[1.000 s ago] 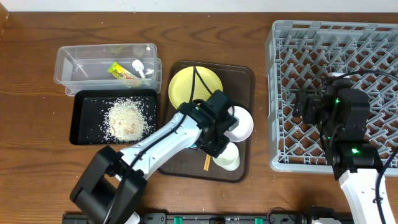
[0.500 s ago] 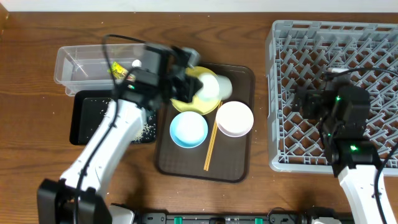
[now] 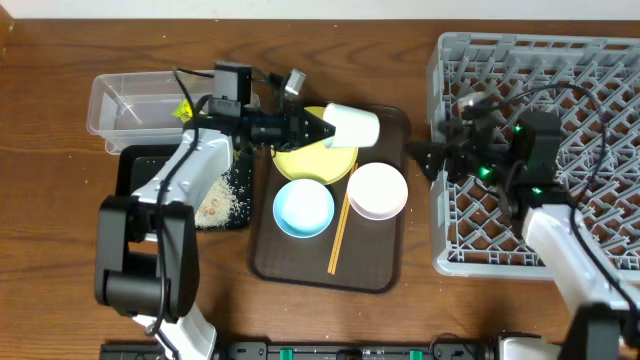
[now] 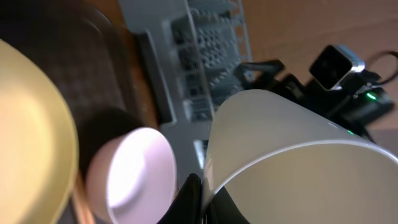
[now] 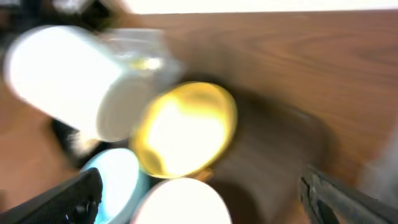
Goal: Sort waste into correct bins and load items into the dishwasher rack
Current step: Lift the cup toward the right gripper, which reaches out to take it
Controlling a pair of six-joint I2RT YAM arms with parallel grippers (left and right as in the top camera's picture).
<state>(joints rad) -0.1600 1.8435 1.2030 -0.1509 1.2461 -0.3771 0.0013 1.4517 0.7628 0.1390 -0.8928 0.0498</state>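
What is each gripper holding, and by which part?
The left gripper holds the small pale cup by its rim, with the cup tipped sideways over the yellow plate. The right gripper is open and holds nothing.

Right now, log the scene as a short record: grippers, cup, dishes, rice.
left gripper: shut on the cup, held on its side over the yellow plate
right gripper: open, at the rack left edge, facing the cup
brown tray: yellow plate, blue bowl, white bowl, chopsticks
rice: in the black tray
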